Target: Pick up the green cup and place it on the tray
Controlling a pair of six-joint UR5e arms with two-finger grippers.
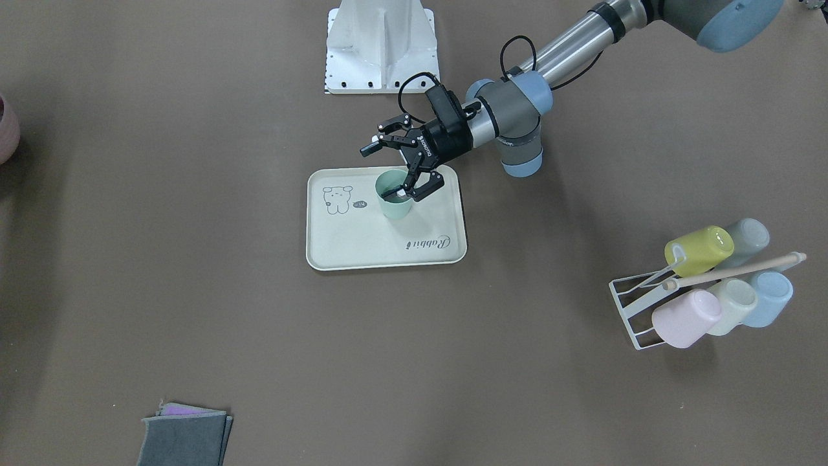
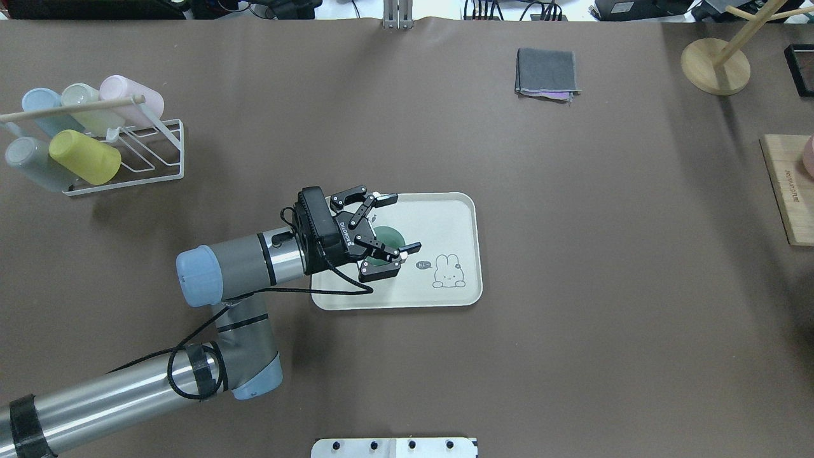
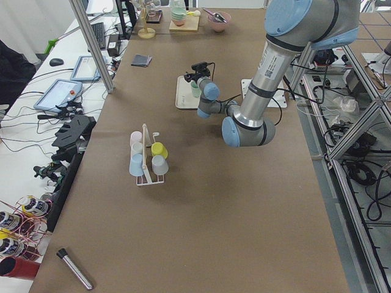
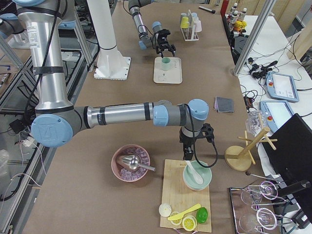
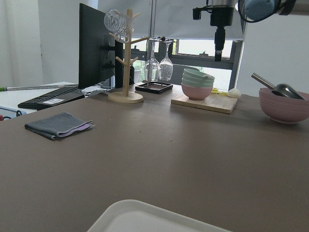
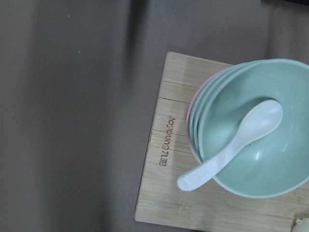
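Observation:
The green cup (image 1: 394, 204) stands upright on the cream tray (image 1: 362, 243), near the tray's middle. In the overhead view the cup (image 2: 389, 238) shows its teal inside, and the tray (image 2: 448, 213) has its rabbit drawing beside the cup. My left gripper (image 1: 390, 171) is open, its fingers spread wide just above the cup, with one fingertip over the rim (image 2: 399, 224). The left wrist view shows the tray's edge (image 5: 159, 217). My right gripper (image 4: 186, 155) hangs over a stack of bowls (image 6: 251, 125) far from the tray; I cannot tell whether it is open or shut.
A white wire rack (image 2: 152, 152) with several pastel cups, among them a yellow-green cup (image 1: 698, 249), stands on the left arm's side. A folded grey cloth (image 2: 547, 73) lies at the far edge. A wooden mug tree (image 2: 715, 63) and a wooden board (image 2: 788, 191) are at the right end.

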